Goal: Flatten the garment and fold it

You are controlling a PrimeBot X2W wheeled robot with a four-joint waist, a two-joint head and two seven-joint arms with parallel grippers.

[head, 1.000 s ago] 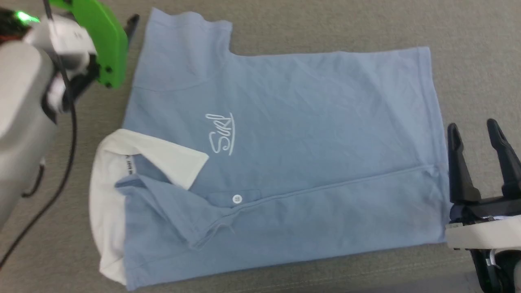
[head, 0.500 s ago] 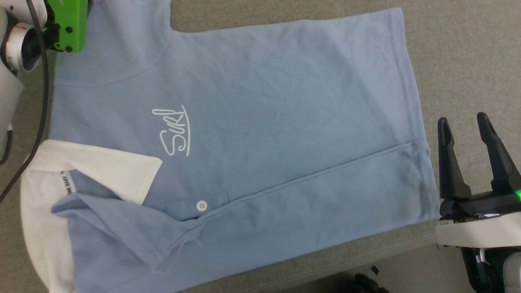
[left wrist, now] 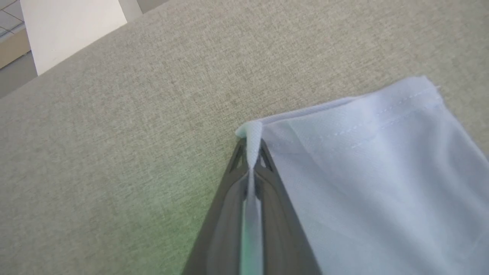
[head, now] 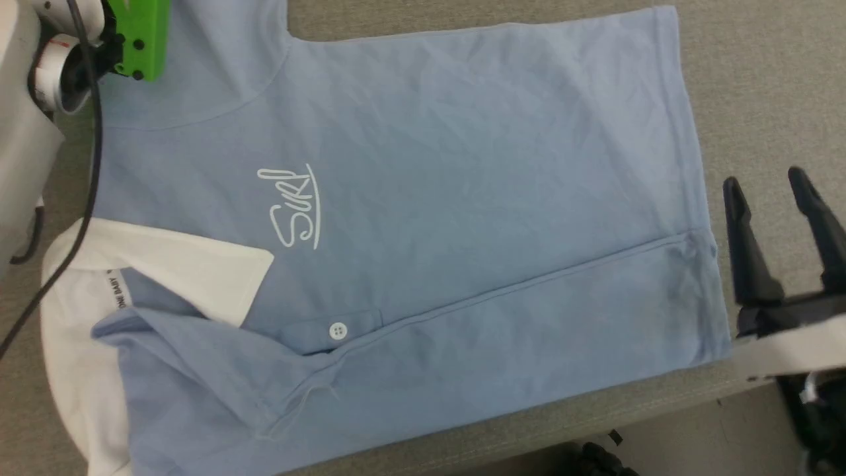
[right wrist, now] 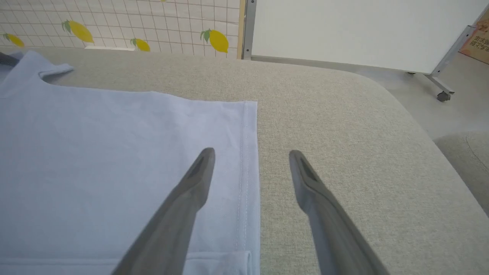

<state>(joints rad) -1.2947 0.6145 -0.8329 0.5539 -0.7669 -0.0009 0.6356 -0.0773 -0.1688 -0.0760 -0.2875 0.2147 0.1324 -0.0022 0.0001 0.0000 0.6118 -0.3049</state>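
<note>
- The garment lies face up on the grey bench, with its collar to the left and its hem to the right. A long crease suggests the near side is already turned in.
- The step in hand looks like folding the far side. The left gripper has its fingers pressed together, pinching the corner of the far sleeve.
- The right gripper is moving by the hem with its fingers spread and nothing between them. In the right wrist view one finger is over the cloth and the other is over bare bench.
- The next move probably calls for the right gripper to pinch the far hem corner, so both ends can lift together and fold toward the crease without dragging the shirt askew.
- In the head view the top edge cuts off the pinched sleeve, and the collar's near end runs out of frame.
- The near sleeve is presumably tucked under the fold.
- The right fingers do not touch the fabric.
- A dark object below the bench's near edge is unclear.
</note>
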